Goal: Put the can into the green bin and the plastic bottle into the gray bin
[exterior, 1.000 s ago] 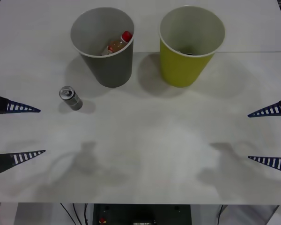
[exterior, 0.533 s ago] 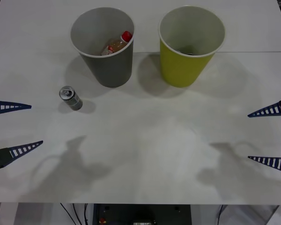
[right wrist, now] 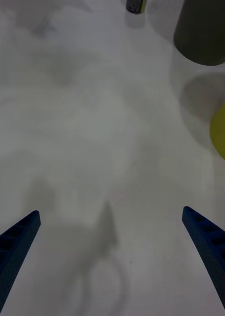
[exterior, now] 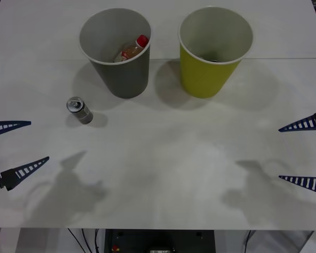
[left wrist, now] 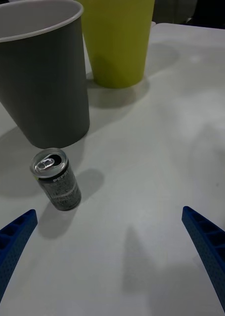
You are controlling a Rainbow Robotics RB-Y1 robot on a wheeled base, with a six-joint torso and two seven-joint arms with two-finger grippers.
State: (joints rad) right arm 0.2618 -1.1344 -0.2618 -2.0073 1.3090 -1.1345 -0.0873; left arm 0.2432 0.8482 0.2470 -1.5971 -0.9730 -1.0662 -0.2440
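Nearest the robot, the left gripper (exterior: pixel 13 145) hovers at the left edge of the white table (exterior: pixel 163 158), fingers spread wide and holding nothing. The right gripper (exterior: pixel 304 153) hangs at the right edge, likewise spread and empty, and appears idle.

Just beyond the left gripper, the can (exterior: pixel 79 110) stands upright on the table, alone, with its silver top showing. In the left wrist view the can (left wrist: pixel 57 178) sits off to one side of the gap between the open fingers, not yet between them.

Farther back stand the two bins, near each other but apart. The gray bin (exterior: pixel 116 74) is behind the can, and the plastic bottle (exterior: pixel 132 49) lies tilted inside it, red cap uppermost. The green bin (exterior: pixel 210 74) stands to its right.

Judgement: the bottle step looks complete; the can step is in hand. The next move calls for centring the left gripper on the can, closing, then lifting over to the green bin.

Obstruction: the gray bin stands between the can and the green bin, so the carry must clear its rim. A careless approach could tip the can.
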